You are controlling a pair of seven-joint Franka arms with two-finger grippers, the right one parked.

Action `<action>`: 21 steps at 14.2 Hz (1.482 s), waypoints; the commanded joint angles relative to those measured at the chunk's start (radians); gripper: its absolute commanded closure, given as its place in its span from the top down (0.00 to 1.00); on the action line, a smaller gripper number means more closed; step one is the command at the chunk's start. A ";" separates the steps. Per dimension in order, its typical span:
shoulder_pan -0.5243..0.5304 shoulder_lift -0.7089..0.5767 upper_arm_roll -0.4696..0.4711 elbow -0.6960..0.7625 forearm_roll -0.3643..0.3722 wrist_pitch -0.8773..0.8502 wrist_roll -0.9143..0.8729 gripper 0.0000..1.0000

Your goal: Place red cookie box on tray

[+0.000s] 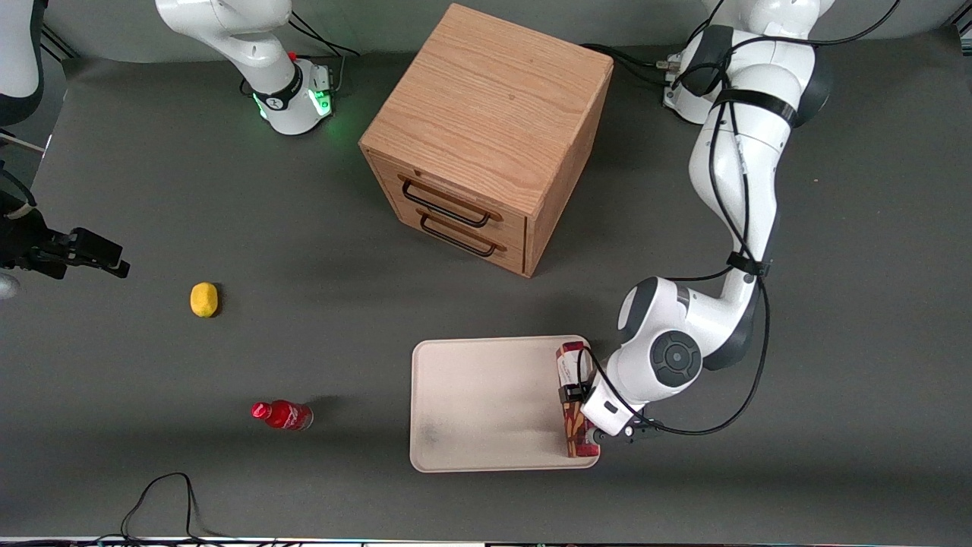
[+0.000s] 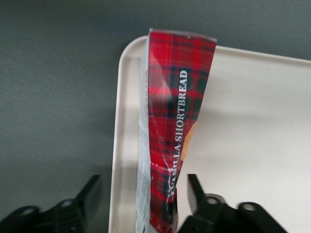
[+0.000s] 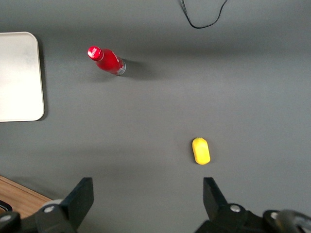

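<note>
On the tray point(image 1: 486, 395), along its edge nearest the working arm, lies the red cookie box point(image 1: 575, 403), inside the rim. Its long axis follows that short edge of the tray, running from the end farther from the front camera to the end nearer it; the white label panel is at the farther end and the tan cookie pictures occupy the nearer half. The left gripper point(image 1: 585, 414) sits directly over the box at about mid-length, the wrist housing covering part of the box's side. From the wrist camera, the red cookie box point(image 2: 177, 126) shows a red tartan face with white lettering, extending lengthwise away from the gripper point(image 2: 141, 194) over the tray point(image 2: 252, 145), close to the tray's rounded corner. The two dark fingers point(image 2: 197, 189) stand spread on either side of the box's near end, with a visible gap between each finger and the box; the pincer is wide and holds nothing. Elsewhere on the table: a wooden drawer cabinet point(image 1: 486, 137), a small red bottle point(image 1: 282, 415) and a yellow object point(image 1: 203, 299), all toward the parked arm's end or farther from the camera.
</note>
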 commanded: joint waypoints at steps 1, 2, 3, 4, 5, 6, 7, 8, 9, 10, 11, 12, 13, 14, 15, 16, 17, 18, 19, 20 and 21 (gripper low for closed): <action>0.009 -0.088 0.006 -0.005 0.017 -0.146 -0.014 1.00; 0.014 -0.120 0.006 -0.005 0.018 -0.195 -0.010 1.00; 0.029 -0.162 0.006 -0.009 0.020 -0.265 0.012 1.00; 0.048 -0.212 0.006 -0.010 0.018 -0.369 0.059 1.00; 0.071 -0.266 0.006 -0.010 0.015 -0.464 0.113 1.00; 0.112 -0.322 0.004 -0.013 0.012 -0.538 0.157 1.00; 0.144 -0.379 0.004 -0.041 0.010 -0.585 0.206 1.00; 0.193 -0.450 0.004 -0.101 0.006 -0.588 0.267 1.00; 0.248 -0.513 0.004 -0.167 0.004 -0.583 0.320 1.00; 0.297 -0.563 0.006 -0.215 0.007 -0.594 0.357 1.00; 0.351 -0.609 0.004 -0.259 0.006 -0.602 0.418 1.00; 0.399 -0.660 0.001 -0.296 0.004 -0.612 0.481 1.00; 0.417 -0.712 0.006 -0.336 0.006 -0.638 0.498 1.00; 0.446 -0.761 0.009 -0.376 0.010 -0.657 0.504 1.00; 0.475 -0.812 0.007 -0.425 0.016 -0.657 0.512 1.00; 0.476 -0.869 0.009 -0.484 0.029 -0.653 0.510 1.00; 0.471 -0.937 0.009 -0.562 0.070 -0.636 0.498 1.00; 0.465 -1.002 0.007 -0.635 0.110 -0.613 0.494 1.00; 0.468 -1.045 0.007 -0.687 0.113 -0.597 0.494 1.00; 0.465 -1.053 0.021 -0.697 0.113 -0.599 0.495 1.00; 0.432 -1.050 0.068 -0.695 0.113 -0.596 0.495 1.00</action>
